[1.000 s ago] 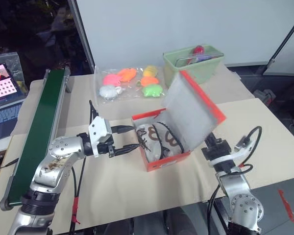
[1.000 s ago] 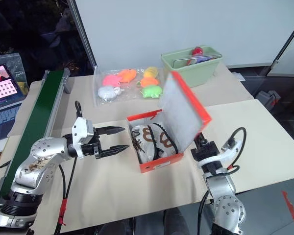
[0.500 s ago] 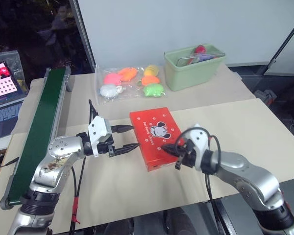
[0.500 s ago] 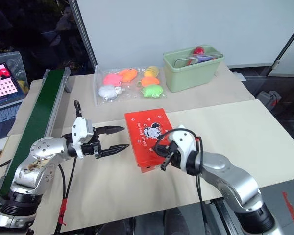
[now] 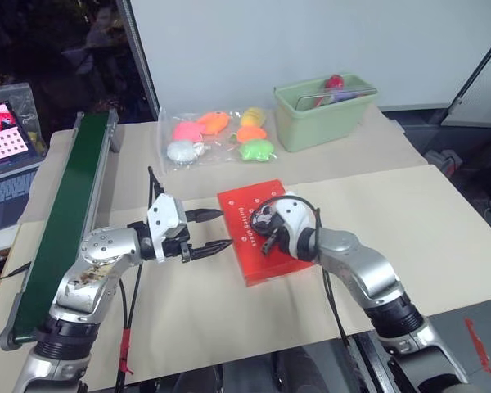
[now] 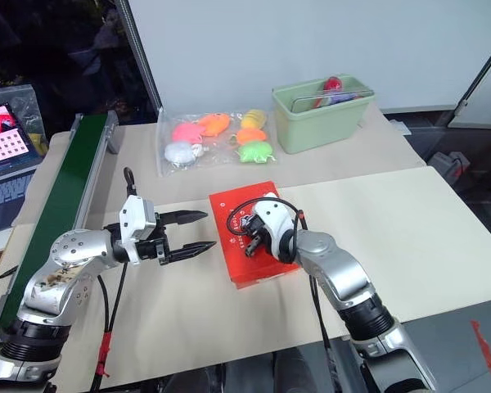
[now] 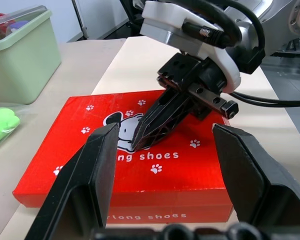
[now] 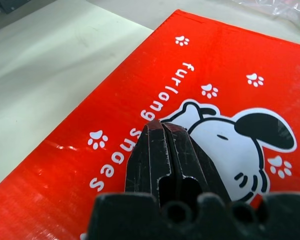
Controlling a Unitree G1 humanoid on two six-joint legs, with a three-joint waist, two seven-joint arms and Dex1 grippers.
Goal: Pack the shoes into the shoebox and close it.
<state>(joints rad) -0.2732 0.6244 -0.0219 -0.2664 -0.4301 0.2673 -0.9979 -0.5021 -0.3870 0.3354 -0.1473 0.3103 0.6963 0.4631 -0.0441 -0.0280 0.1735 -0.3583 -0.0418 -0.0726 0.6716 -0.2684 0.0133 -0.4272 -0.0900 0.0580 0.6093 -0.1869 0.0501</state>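
Shoebox (image 5: pixel 259 232) sits flat and shut in the middle of the frame, so we press our right gripper (image 5: pixel 265 237), clenched tight, on its lid while our left gripper (image 5: pixel 212 231) waits open just left.

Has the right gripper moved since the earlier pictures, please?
Yes. The right gripper swung from beside the red-orange cardboard shoebox onto its closed lid, toward the open left gripper.

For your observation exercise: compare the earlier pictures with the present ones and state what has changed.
The shoebox lid, raised before, is down. The right claw, shut, swung from beside the box onto the lid's printed top. The left claw stayed open beside the box; toy bag and green bin unmoved.
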